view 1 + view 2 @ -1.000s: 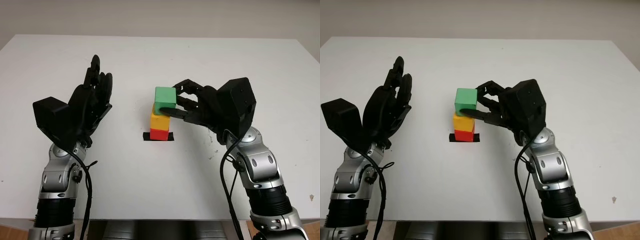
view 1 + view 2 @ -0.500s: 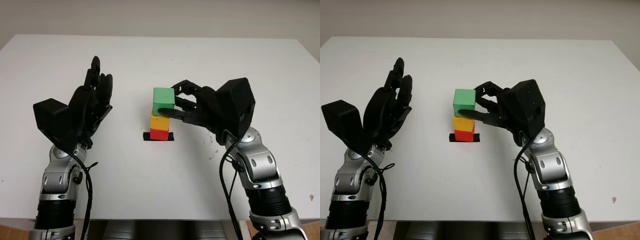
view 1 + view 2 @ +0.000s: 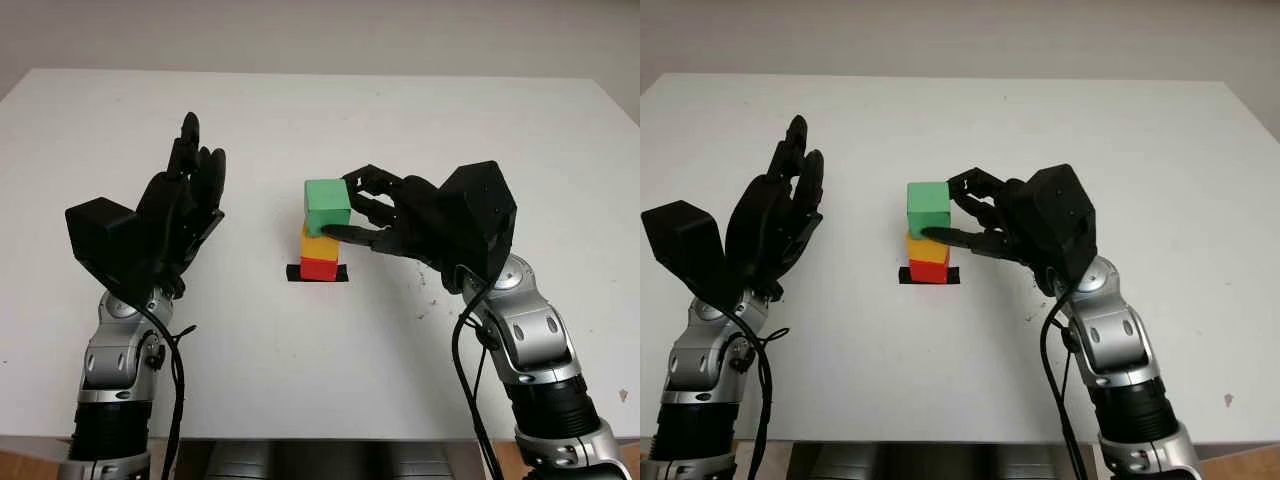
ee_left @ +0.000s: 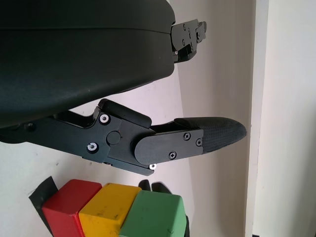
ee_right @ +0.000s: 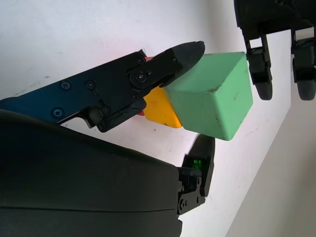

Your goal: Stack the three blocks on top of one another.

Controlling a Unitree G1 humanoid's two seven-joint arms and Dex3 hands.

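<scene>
Near the table's middle, I read this:
Tape: a black tape patch under the stack.
Stack: red block lowest, yellow block on it, green block on top.
Right hand: fingers open to release the green block from the right-edge side.
Left hand: released, raised toward the left edge, well apart from the stack.

white table | pale wall behind | black tape patch
</scene>
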